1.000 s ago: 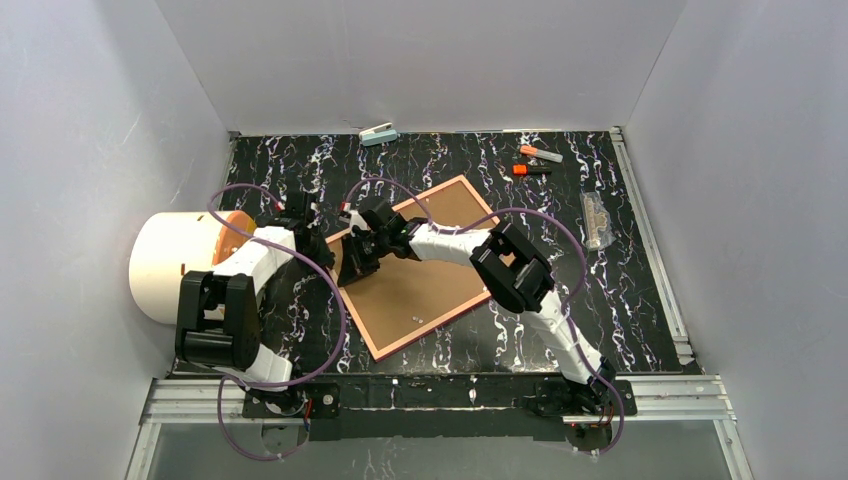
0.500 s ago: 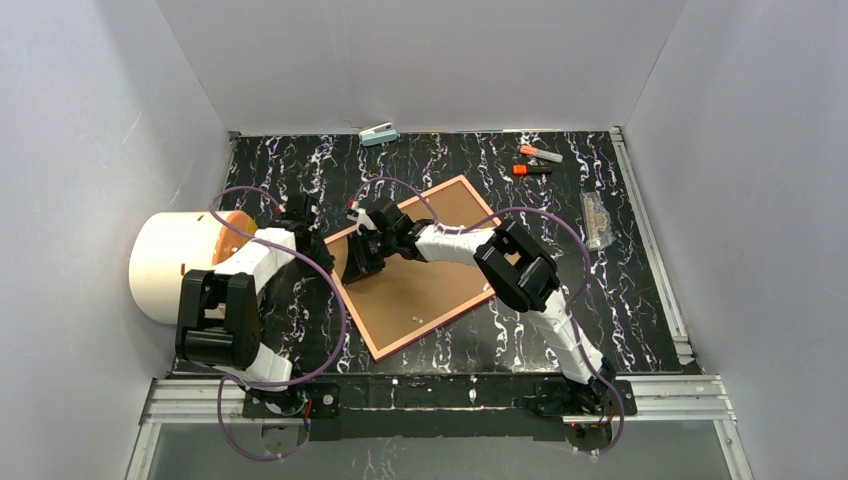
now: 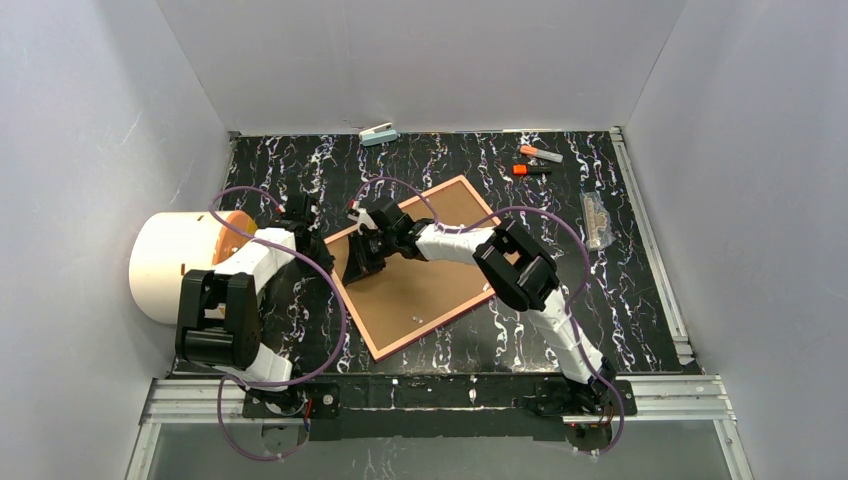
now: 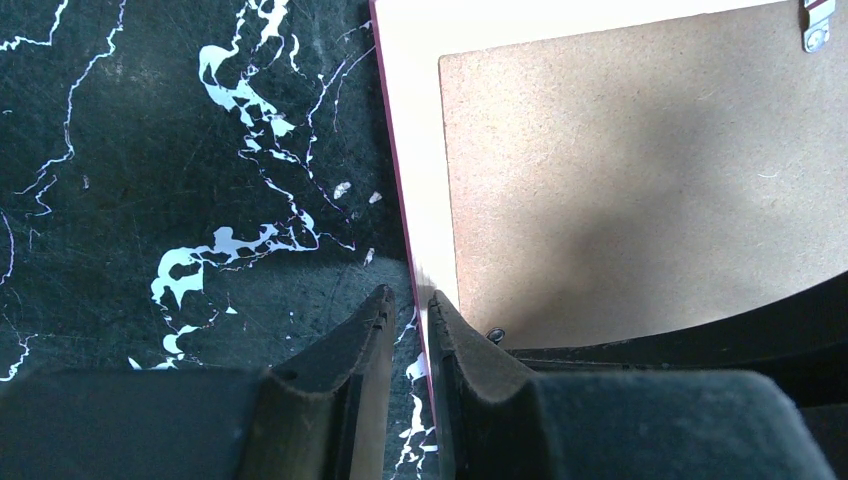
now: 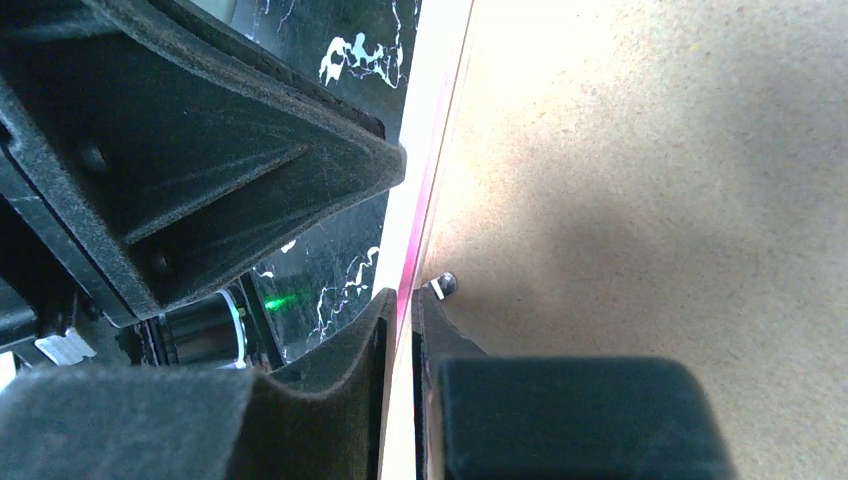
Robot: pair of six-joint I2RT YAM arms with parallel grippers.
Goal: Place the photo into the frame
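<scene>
The frame (image 3: 383,352) lies back up and askew on the black marbled table, with a brown backing board (image 3: 420,280) set in it. The photo is hidden. My right gripper (image 3: 358,262) is at the frame's left edge. In the right wrist view it (image 5: 405,300) is shut on the pale and pink rail (image 5: 435,100) beside the board (image 5: 650,200). My left gripper (image 3: 316,242) is just left of that edge. In the left wrist view its jaws (image 4: 408,305) straddle the rail (image 4: 410,120); they are slightly open, and table shows between the left finger and the pink edge.
A white drum with an orange face (image 3: 180,265) stands left of the table. A pale stapler (image 3: 379,134) lies at the back, orange-capped markers (image 3: 538,160) and a small clear bag (image 3: 596,220) at the right. A metal hanger clip (image 4: 818,25) is on the board.
The right wrist has shifted slightly to the right at the frame's left edge. The left arm and the frame have hardly moved.
</scene>
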